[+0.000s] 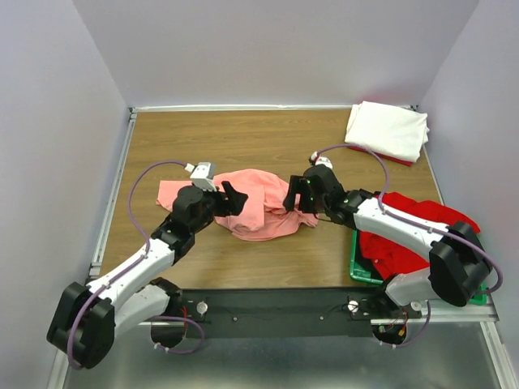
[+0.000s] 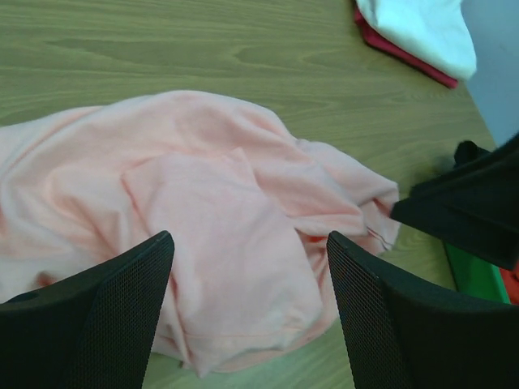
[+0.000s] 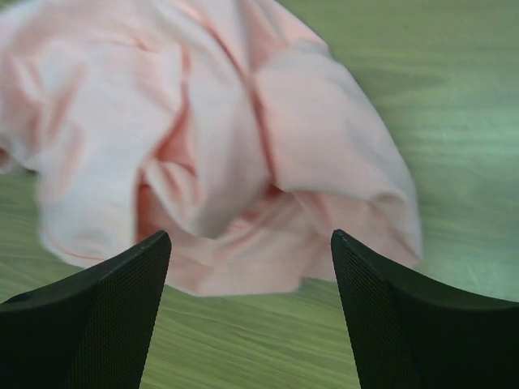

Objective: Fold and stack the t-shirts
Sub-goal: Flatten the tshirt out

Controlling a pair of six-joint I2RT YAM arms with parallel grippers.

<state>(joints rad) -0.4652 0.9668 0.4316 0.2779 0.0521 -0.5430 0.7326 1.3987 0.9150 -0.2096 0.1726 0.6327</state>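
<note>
Two grippers flank one crumpled pink shirt (image 1: 261,215) lying mid-table (image 1: 243,138)

- Pink shirt: bunched in a loose heap with no clean fold, one flap trailing off to the left. Left wrist view shows it (image 2: 219,235) rumpled, with a flatter panel on top. Right wrist view shows deep creases and a hem edge resting on the wood (image 3: 243,162)
- Left gripper (image 1: 233,199): over the left half of the heap, pointing right. Jaws spread wide in its own view (image 2: 249,247), with cloth beyond and beneath them and nothing pinched. Cannot tell whether the fingers brush the cloth
- Right gripper (image 1: 292,198): at the heap's right edge, pointing left, facing the other gripper across the shirt. Jaws also stand wide (image 3: 250,243), nothing between them. Its dark body shows at the right edge of the left wrist view (image 2: 474,207)
- White shirt (image 1: 388,130): folded, at the far right corner of the table, well apart from the heap. It sits on a folded red cloth (image 1: 361,151) whose edge peeks out below
- Red shirt (image 1: 405,235): unfolded, spilling over a green crate (image 1: 358,271) at the near right, partly under the right arm
- Pale walls close in the table on three sides
</note>
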